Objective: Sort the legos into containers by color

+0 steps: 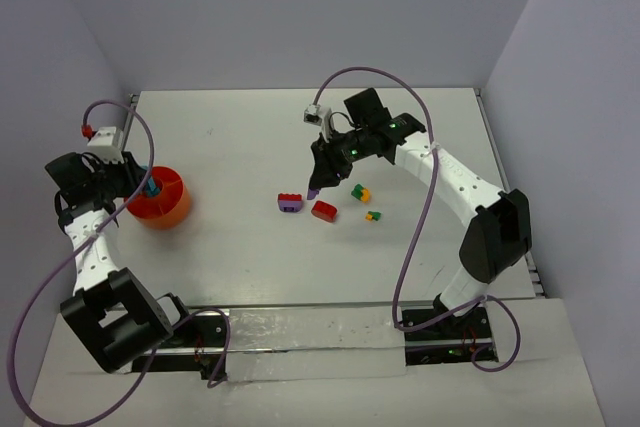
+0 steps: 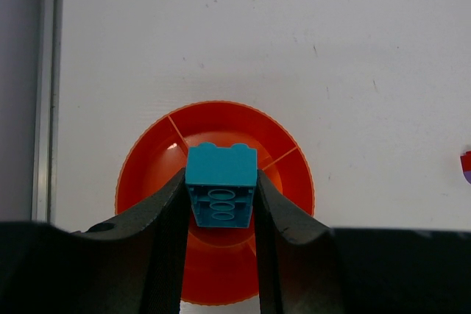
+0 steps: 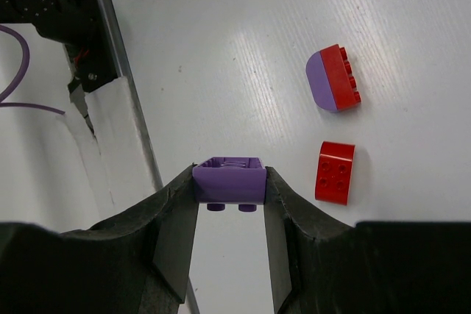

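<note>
Clamping a teal brick (image 2: 221,167), left gripper (image 2: 219,196) hangs over orange bowl (image 2: 143,174). Right gripper (image 3: 229,185) pinches purple brick (image 3: 229,176), red brick (image 3: 335,172) at its wrist-view three o'clock.

Left arm (image 1: 88,247) bent, left gripper (image 2: 221,180) slanting shallowly down, clamped on teal brick (image 2: 221,167). Right arm (image 1: 455,182) stretched inward, right gripper (image 3: 229,183) clamped on purple brick (image 3: 229,176).

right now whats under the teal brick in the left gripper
The orange divided bowl sits below the teal brick held by the left gripper; two dividers and bare compartments show. Its centre and near side are hidden by brick and fingers.
</note>
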### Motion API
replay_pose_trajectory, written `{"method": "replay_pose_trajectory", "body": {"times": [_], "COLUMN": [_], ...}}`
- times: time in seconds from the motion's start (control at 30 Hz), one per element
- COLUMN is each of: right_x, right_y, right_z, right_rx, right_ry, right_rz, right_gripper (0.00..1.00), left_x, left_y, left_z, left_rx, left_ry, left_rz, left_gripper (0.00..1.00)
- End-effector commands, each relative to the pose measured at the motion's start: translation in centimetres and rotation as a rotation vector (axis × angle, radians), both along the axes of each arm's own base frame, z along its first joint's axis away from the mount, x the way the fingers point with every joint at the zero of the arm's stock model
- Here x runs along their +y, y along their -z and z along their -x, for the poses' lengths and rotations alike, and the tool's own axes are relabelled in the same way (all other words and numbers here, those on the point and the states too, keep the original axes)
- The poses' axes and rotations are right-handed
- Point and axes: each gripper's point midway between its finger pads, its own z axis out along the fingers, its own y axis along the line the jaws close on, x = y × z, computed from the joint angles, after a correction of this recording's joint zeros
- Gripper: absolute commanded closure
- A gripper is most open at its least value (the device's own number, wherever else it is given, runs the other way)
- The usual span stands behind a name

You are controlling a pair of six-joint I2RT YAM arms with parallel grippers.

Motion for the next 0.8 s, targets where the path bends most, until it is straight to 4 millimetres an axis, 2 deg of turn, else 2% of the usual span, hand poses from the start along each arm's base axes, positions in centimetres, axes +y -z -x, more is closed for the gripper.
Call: {"method": "replay_pose_trajectory", "body": {"times": [0.0,0.17,0.27,0.33,0.4,0.57,0.77], "right_x": [0.6,0.7,0.7,0.6,0.7,0.9,2.0], "right_y": [-1.1,-0.9,-0.9,-0.9,-1.1,-1.6,-3.0], "right_z": [-1.1,-1.2,-1.4,-1.5,-1.6,-1.7,-2.1], "right_rx": [-0.042,-0.037,-0.039,-0.038,-0.037,-0.035,0.01], "right_ry": [0.001,0.004,0.009,0.015,0.017,0.028,0.07], "right_rz": [-0.03,-0.025,-0.022,-0.02,-0.024,-0.039,-0.109], "right_gripper": [1.0,1.0,1.0,1.0,1.0,1.0,1.0], "left_x": [0.7,0.8,0.8,0.7,0.5,-0.1,-1.6], "left_y": [-0.4,0.1,0.1,-0.4,-0.9,-2.9,-7.9], "left_z": [-0.8,-0.8,-0.8,-0.8,-0.9,-1.2,-1.5], "left_rx": [-0.037,-0.03,-0.028,-0.039,-0.053,-0.088,-0.197], "left_ry": [-0.01,-0.011,-0.011,-0.012,-0.002,0.023,0.104], "left_rz": [-0.019,-0.016,-0.018,-0.017,-0.012,0.012,0.021], "left_gripper": [0.88,0.74,0.56,0.39,0.28,0.21,0.21]}}
